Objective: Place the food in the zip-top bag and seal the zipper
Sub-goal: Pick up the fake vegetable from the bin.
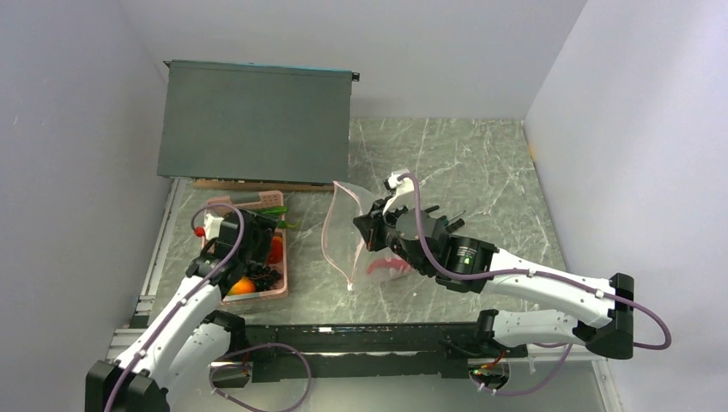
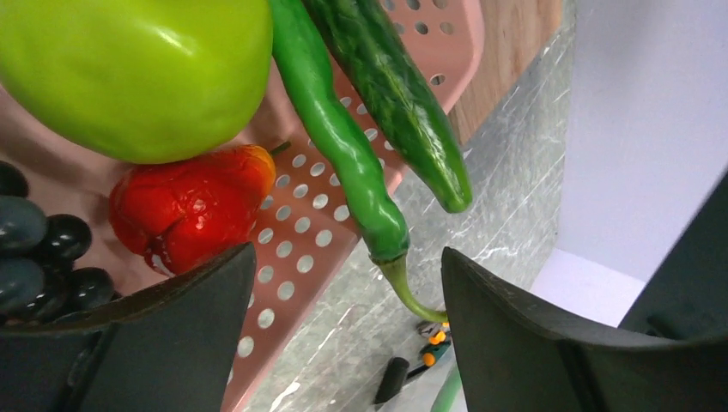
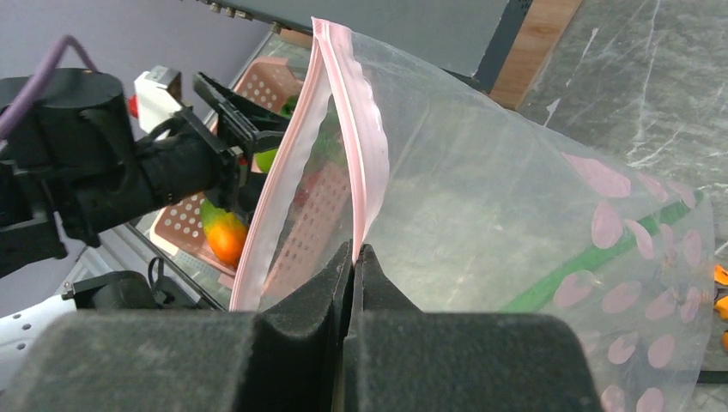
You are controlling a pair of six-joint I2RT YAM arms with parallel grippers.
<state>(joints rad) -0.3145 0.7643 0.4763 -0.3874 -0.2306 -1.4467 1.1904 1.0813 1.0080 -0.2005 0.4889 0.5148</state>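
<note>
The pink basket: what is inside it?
A green apple, a red-orange fruit, a dark grape bunch and two long green pods lie in the basket; an orange-green mango shows from above. The left gripper hangs over it, hiding whatever lies beneath.

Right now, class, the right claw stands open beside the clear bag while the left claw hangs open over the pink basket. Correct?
No: the right claw is shut on the clear bag's mouth edge (right wrist view); the left claw hangs open over the pink basket.

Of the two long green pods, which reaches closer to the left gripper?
The smooth, lighter pod, whose curled stem hangs past the basket edge; the darker, bumpy pod stops short.
</note>
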